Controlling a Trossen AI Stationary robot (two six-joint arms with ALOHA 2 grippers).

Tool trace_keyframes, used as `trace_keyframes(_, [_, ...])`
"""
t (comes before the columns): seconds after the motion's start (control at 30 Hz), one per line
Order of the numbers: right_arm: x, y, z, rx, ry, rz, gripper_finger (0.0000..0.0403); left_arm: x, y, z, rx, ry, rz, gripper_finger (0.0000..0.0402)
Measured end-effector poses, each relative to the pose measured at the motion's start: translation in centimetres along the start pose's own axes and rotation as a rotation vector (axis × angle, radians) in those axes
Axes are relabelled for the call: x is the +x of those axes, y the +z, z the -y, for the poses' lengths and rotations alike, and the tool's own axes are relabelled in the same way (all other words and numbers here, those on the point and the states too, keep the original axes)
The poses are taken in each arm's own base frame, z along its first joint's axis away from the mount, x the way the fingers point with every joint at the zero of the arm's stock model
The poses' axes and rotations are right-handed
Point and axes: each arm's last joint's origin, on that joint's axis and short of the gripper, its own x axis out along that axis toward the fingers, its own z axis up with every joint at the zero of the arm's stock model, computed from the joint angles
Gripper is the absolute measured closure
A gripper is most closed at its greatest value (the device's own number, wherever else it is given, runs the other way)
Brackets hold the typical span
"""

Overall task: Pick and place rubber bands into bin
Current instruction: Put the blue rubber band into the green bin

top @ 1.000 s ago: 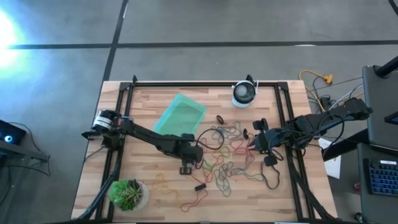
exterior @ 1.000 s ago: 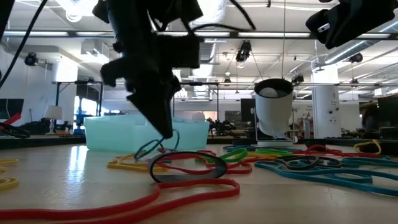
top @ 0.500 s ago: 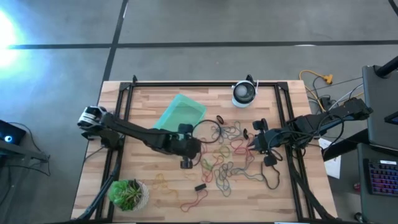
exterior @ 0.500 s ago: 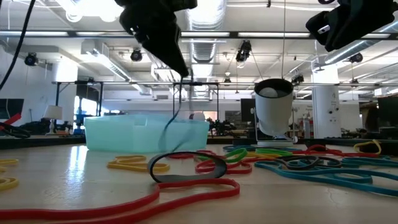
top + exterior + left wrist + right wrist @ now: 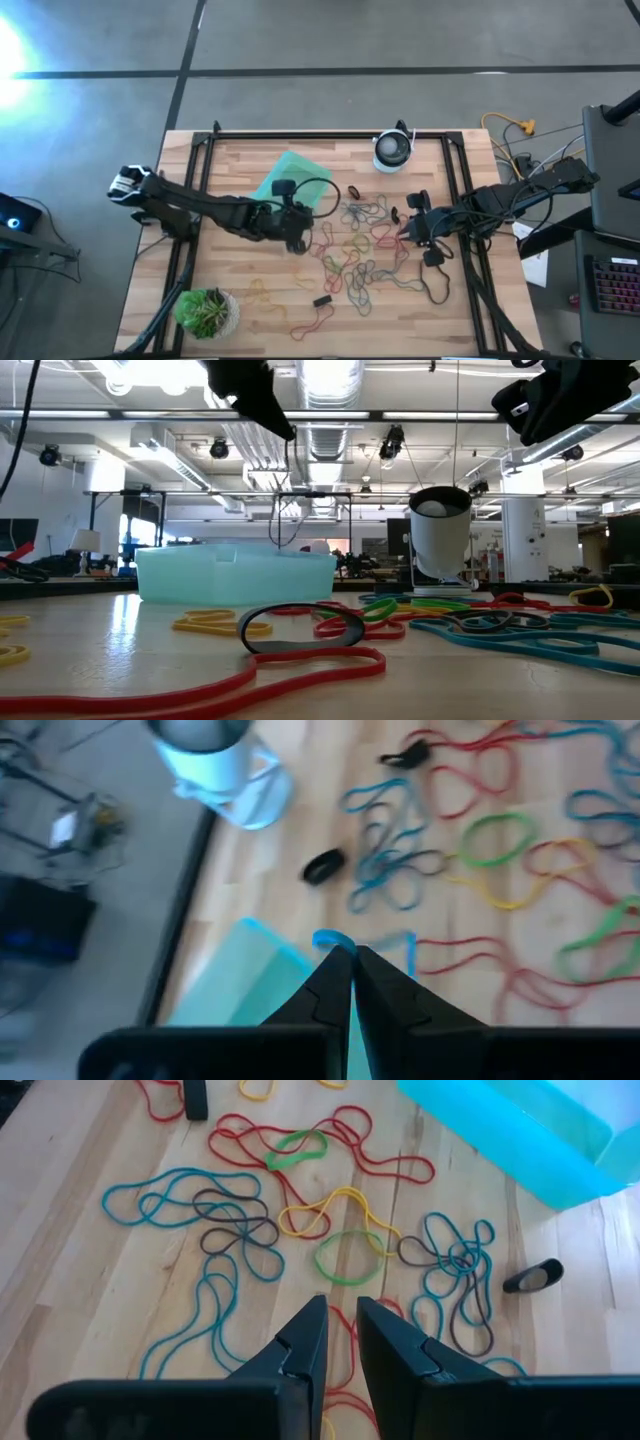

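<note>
My left gripper (image 5: 304, 230) (image 5: 283, 428) (image 5: 351, 956) is up above the table beside the teal bin (image 5: 290, 180) (image 5: 235, 575) (image 5: 235, 990), shut on a thin blue rubber band (image 5: 288, 510). Many loose rubber bands (image 5: 362, 245) (image 5: 300, 1210) in red, blue, green and yellow lie flat on the wood right of the bin. My right gripper (image 5: 404, 229) (image 5: 340, 1308) hovers over the right side of that pile, its fingers a narrow gap apart with nothing between them. My left gripper pinches the blue band's upper part (image 5: 326, 938) between its two fingertips. The fingers slant downward from the table's left. The band hangs slack below them as a thin loop (image 5: 287, 525), lifted clear of the table.
A white-and-black round device (image 5: 393, 150) (image 5: 440, 540) stands at the far edge. A potted green plant (image 5: 205, 312) sits at the near left corner. A small black piece (image 5: 322, 300) lies near the front. Black frame rails (image 5: 200, 180) run along the table's sides.
My left gripper has risen and gone toward the far edge and the bin, tipping from steeply downward to a shallower slant. It stayed shut on the blue band, whose lower end lay on the table and now hangs clear.
</note>
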Motion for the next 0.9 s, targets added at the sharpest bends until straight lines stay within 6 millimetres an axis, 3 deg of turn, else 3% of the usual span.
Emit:
trace_keyframes(0.6, [0.2, -0.1, 0.0, 0.011, 0.000, -0.005, 0.0351, 2.9, -3.9, -4.7, -0.016, 0.188, -0.302, 0.0401])
trace_keyframes(0.9, [0.2, 0.1, 0.0, 0.011, 0.002, 0.024, 0.0351, 4.5, -5.7, -5.8, -0.114, 0.057, -0.390, 0.0392])
